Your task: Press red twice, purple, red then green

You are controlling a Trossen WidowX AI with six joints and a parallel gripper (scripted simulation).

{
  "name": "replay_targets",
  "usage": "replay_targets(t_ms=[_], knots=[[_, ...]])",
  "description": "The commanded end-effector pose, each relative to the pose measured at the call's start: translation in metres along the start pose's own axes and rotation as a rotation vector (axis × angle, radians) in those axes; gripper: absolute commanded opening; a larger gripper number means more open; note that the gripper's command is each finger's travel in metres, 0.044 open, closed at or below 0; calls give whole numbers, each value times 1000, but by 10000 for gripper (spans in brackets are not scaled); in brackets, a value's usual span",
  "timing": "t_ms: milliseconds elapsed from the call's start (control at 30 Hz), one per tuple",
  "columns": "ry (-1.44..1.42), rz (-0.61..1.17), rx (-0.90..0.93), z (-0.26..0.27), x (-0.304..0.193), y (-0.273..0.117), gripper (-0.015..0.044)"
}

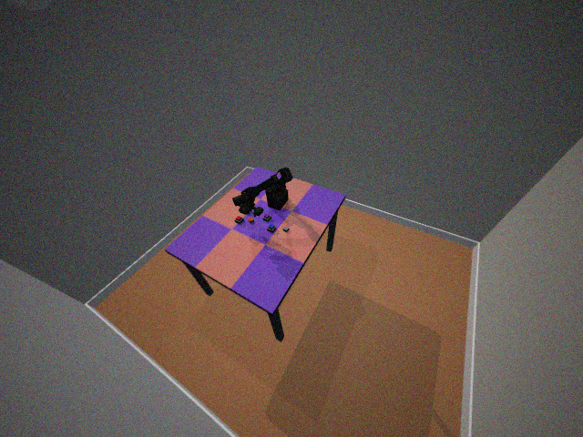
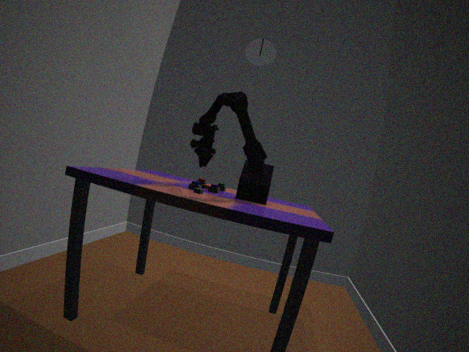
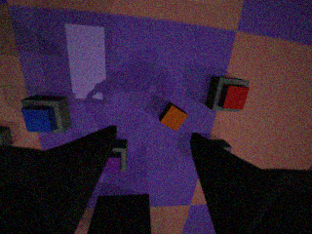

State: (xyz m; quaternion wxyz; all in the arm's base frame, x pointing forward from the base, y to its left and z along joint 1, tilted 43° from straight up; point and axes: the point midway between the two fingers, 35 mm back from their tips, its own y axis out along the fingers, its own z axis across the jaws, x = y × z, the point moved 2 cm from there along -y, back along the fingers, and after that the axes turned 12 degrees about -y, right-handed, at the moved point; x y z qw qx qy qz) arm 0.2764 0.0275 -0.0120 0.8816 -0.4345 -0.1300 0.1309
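My gripper (image 1: 251, 211) (image 2: 203, 165) (image 3: 154, 134) is open and empty, high above the table. The red button (image 1: 239, 218) (image 2: 202, 180) (image 3: 235, 97) sits in its dark housing, right of the fingers in the wrist view. The purple button (image 1: 267, 217) (image 3: 113, 165) is partly hidden behind the left finger in the wrist view. The green button's housing (image 3: 222, 144) shows only at its edge behind the right finger; its green cap is hidden there, and the arm hides it in the top view. None of the buttons is touched.
An orange block (image 1: 250, 219) (image 3: 175, 117) lies between the red and purple buttons. A blue button (image 1: 271, 228) (image 3: 39, 119) is at the left in the wrist view. A small grey block (image 1: 285, 229) (image 2: 198, 191) (image 3: 4, 136) lies beyond it. The arm's base stands on the checkered table (image 1: 235, 254).
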Motion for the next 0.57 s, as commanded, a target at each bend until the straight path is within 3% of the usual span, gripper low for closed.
replay_targets(t_ms=[0,300,533], knots=[[1,-12,10,65,23,-14,400],[-14,-11,101,219,14,-40,400],[-14,-9,108,227,11,-42,400]])
